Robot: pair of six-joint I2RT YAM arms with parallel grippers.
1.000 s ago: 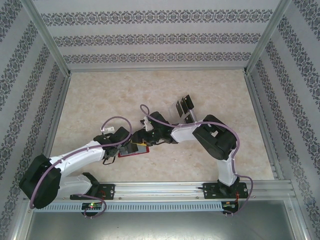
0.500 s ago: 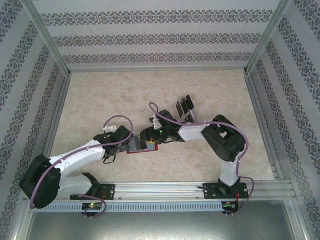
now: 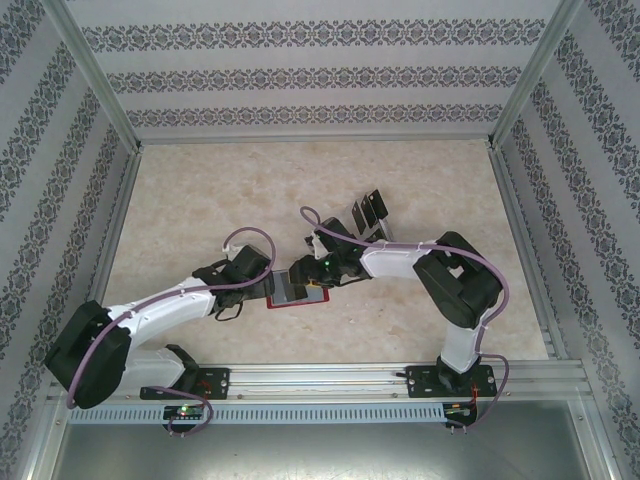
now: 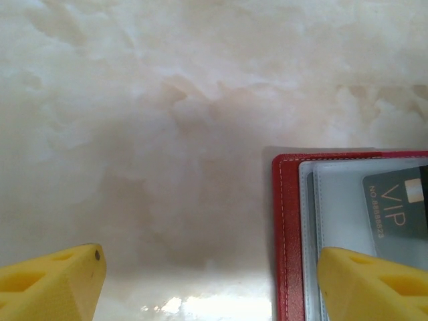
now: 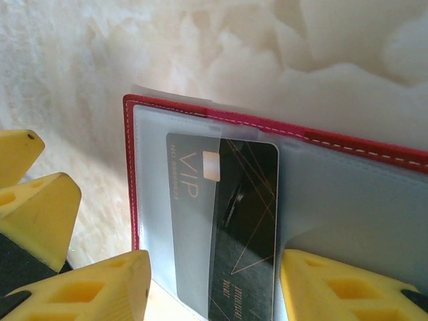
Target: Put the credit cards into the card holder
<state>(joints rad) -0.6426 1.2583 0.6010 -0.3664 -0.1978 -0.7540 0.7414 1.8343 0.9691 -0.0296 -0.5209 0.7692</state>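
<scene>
between the two wrists, at the front middle of the pale table (image 3: 200, 200): card holder (image 3: 297, 297), laid open and flat, red border round grey-clear sleeves. lying in it, seemingly partway under a clear sleeve, one credit card (image 5: 227, 221), dark with gold "vip" lettering. farther back, well apart, more dark cards (image 3: 372, 207) standing in a clear rack (image 3: 360, 225).

left gripper (image 4: 210, 281): spread wide, pinching nothing, one yellow finger over the holder's red edge, the other over bare table. right gripper (image 5: 214, 287): also spread, straddling the card from above, gripping nothing as far as can be seen.

likely feel of the card: thin, stiff, light, slick, awkward to lift once flat. best taken across its long edges, then pushed sideways, long edge first. likely feel of the holder: soft, light, apt to slide on smooth stone or fold back. best pinned at the red border while the card goes in.

against a second ago: holder shifted to the right, much more of its grey inside uncovered; both grippers moved right with it.
</scene>
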